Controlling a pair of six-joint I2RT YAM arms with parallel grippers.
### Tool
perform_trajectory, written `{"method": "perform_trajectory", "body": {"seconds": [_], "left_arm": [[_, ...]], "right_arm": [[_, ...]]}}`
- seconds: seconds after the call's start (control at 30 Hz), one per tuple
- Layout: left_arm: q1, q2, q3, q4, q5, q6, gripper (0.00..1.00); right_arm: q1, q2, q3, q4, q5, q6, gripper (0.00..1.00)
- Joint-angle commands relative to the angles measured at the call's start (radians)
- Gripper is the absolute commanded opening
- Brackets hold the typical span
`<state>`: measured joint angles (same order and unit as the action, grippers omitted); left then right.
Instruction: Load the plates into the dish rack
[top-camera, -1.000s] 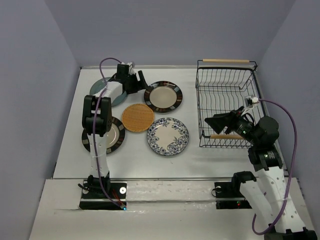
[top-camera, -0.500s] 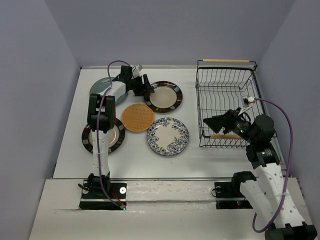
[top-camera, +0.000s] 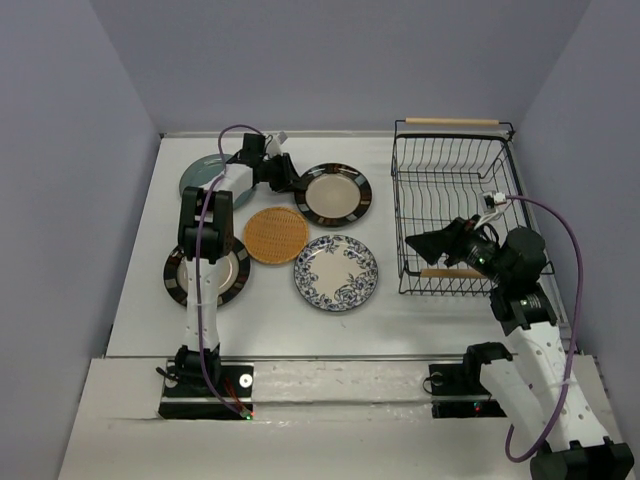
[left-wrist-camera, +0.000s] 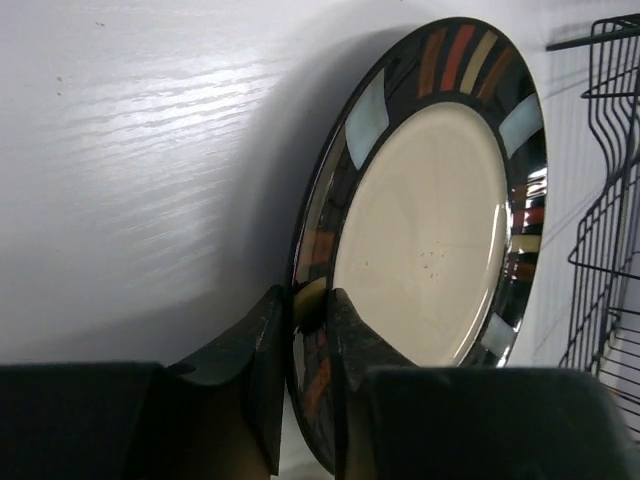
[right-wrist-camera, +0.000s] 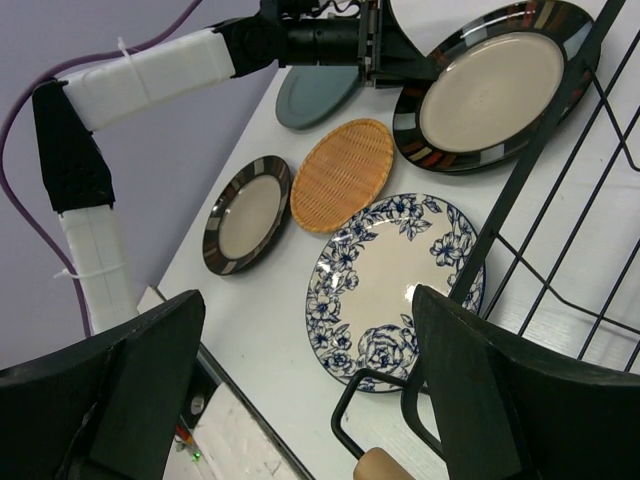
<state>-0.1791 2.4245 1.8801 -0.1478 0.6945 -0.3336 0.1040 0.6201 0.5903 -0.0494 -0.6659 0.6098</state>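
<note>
Five plates lie on the table (top-camera: 140, 300), all outside the rack (top-camera: 397, 190).
Far striped plate (top-camera: 335, 194) sits at the back, left of the rack, and the left gripper (left-wrist-camera: 312, 300) is clamped narrow on its left rim, one finger on each face. Teal plate (top-camera: 200, 172) lies at the back left corner, woven plate (top-camera: 276, 234) just in front of the gripped one, floral plate (top-camera: 336, 272) nearer again. Second striped plate (top-camera: 235, 275) is near left, partly under the left arm. Right gripper (top-camera: 420, 243) hangs at the rack's near left corner, jaws spread wide, holding nothing.
</note>
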Motion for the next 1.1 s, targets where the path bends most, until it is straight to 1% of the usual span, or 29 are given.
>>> {"method": "perform_trajectory", "body": {"seconds": [0.0, 0.03, 0.17, 0.2, 0.23, 0.27, 0.3, 0.37, 0.4, 0.57, 0.67, 0.83, 0.9, 1.07], "left_arm": [[-0.013, 0.005, -0.029, -0.027, 0.011, -0.025, 0.15], [-0.011, -0.001, -0.042, -0.015, 0.011, -0.034, 0.06], [-0.008, -0.048, -0.093, 0.105, 0.036, -0.119, 0.06], [-0.005, -0.077, -0.117, 0.153, 0.04, -0.137, 0.06], [-0.003, -0.094, -0.13, 0.154, 0.046, -0.159, 0.06], [-0.002, -0.113, -0.14, 0.213, 0.049, -0.177, 0.06], [0.0, -0.148, -0.151, 0.232, 0.048, -0.211, 0.06], [0.003, -0.182, -0.171, 0.284, 0.046, -0.245, 0.06], [0.003, -0.214, -0.189, 0.301, 0.049, -0.284, 0.06], [0.026, -0.312, -0.269, 0.479, 0.089, -0.416, 0.06], [0.035, -0.358, -0.285, 0.502, 0.085, -0.44, 0.06], [0.046, -0.415, -0.292, 0.54, 0.102, -0.481, 0.06], [0.049, -0.432, -0.294, 0.554, 0.105, -0.501, 0.06], [0.07, -0.534, -0.305, 0.59, 0.12, -0.542, 0.06]], "right_arm": [[-0.006, 0.01, 0.005, 0.074, -0.003, 0.008, 0.9], [-0.006, 0.012, 0.006, 0.074, -0.003, 0.008, 0.9], [-0.006, 0.021, 0.016, 0.075, -0.004, 0.008, 0.9], [-0.006, 0.026, 0.017, 0.075, -0.004, 0.007, 0.9], [-0.006, 0.029, 0.019, 0.075, -0.006, 0.01, 0.9], [-0.006, 0.035, 0.022, 0.077, -0.012, 0.008, 0.9], [-0.006, 0.047, 0.029, 0.08, -0.015, 0.011, 0.89], [-0.006, 0.061, 0.034, 0.101, -0.032, 0.024, 0.88], [-0.006, 0.081, 0.039, 0.115, -0.037, 0.03, 0.88], [0.003, 0.161, 0.069, 0.192, -0.063, 0.068, 0.86], [0.034, 0.214, 0.094, 0.224, -0.026, 0.077, 0.85], [0.103, 0.319, 0.157, 0.229, 0.032, 0.053, 0.84], [0.144, 0.369, 0.187, 0.226, 0.068, 0.036, 0.86], [0.177, 0.458, 0.258, 0.223, 0.144, 0.012, 0.92]]}}
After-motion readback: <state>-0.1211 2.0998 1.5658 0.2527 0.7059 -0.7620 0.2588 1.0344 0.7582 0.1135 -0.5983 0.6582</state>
